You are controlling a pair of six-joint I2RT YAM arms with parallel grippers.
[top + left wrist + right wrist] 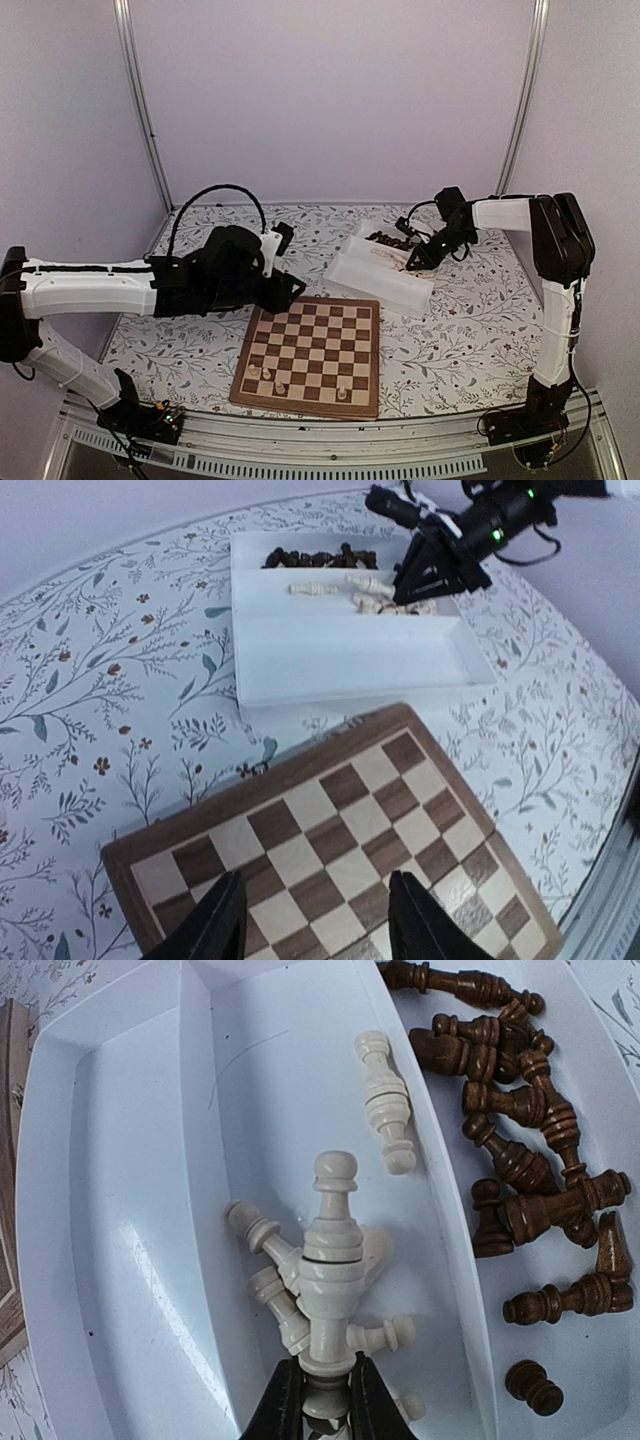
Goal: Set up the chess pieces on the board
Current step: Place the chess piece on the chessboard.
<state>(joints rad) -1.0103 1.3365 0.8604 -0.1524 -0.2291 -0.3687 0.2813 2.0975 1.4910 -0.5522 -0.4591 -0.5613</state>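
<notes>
The board (310, 350) lies flat on the flower-patterned desk (450, 340), in front of the two arms and just nearer than the white tray (385, 282), with its far right corner close to the tray's near wall. Four pale pieces (267, 375) stand on its two nearest rows, three grouped towards the left and one further right. The left end effector (315, 920) hangs over the far left part of the board, its two dark fingers (222, 920) parted with only bare squares between them, so it holds nothing. The right end effector (322, 1405) is over the tray, and its jaws are closed tight on the head end of a pale piece (330, 1260), which points lengthwise out ahead of the fingers above the tray's pale compartment. Under and around that piece lie more cream pieces (265, 1295) in a loose heap on their sides, and another one (385, 1100) lies alone further up against the divider. The dark pieces (550, 1208) lie tumbled together in the neighbouring compartment on the other side of the divider. From the left wrist camera the right end effector (420, 580) shows at the far end of the tray (340, 650), beside the pale heap.
</notes>
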